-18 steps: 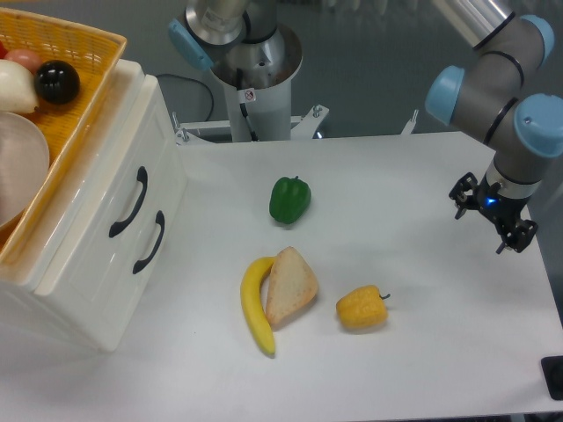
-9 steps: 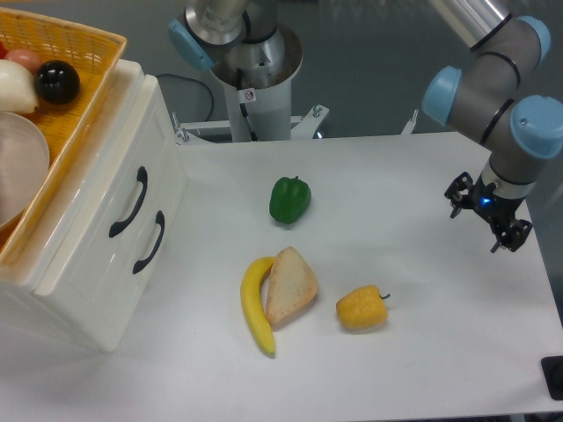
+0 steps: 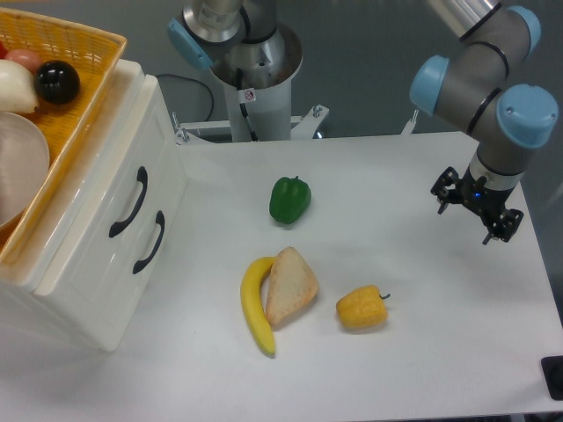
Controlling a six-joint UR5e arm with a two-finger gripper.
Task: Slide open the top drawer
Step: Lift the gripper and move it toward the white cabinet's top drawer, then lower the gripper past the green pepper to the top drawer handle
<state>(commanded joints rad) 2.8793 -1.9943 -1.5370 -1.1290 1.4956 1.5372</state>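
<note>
**Arm at the right edge, cabinet at the left**

A white surface (image 3: 422,352) carries a green pepper (image 3: 289,200) near its middle, and nearer the front a banana (image 3: 256,305) touching a wedge of bread (image 3: 290,286), with a yellow pepper (image 3: 361,309) just beside them. Behind stands the arm's grey base (image 3: 251,61) against a dark floor. At the left sits a white cabinet with a yellow basket (image 3: 66,44) on top. The top drawer (image 3: 114,189) is closed, flush with the lower drawer (image 3: 141,255). The gripper (image 3: 476,207) hangs over the right side, well apart from the cabinet; its fingers hold nothing and touch nothing, and they are spread wide open
</note>
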